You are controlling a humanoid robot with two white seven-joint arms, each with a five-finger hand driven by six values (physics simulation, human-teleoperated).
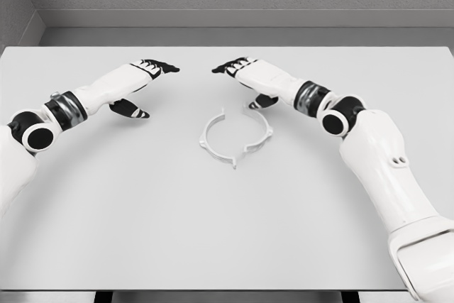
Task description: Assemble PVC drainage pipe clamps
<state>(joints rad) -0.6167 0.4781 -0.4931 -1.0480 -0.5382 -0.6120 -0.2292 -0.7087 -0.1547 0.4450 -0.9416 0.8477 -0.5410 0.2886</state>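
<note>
Currently two white clamp halves (235, 135) lying flat on table (142, 211), forming a near-closed ring, left hand (142, 79) and right hand (248, 76) hovering, fingers released, grasping nothing.

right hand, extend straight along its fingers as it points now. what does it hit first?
Most likely the left hand. The right hand points across the table toward the left hand's fingertips, with only bare gap between. The clamp halves lie nearer the camera, off that line. Depth is unclear, so they might pass.
</note>
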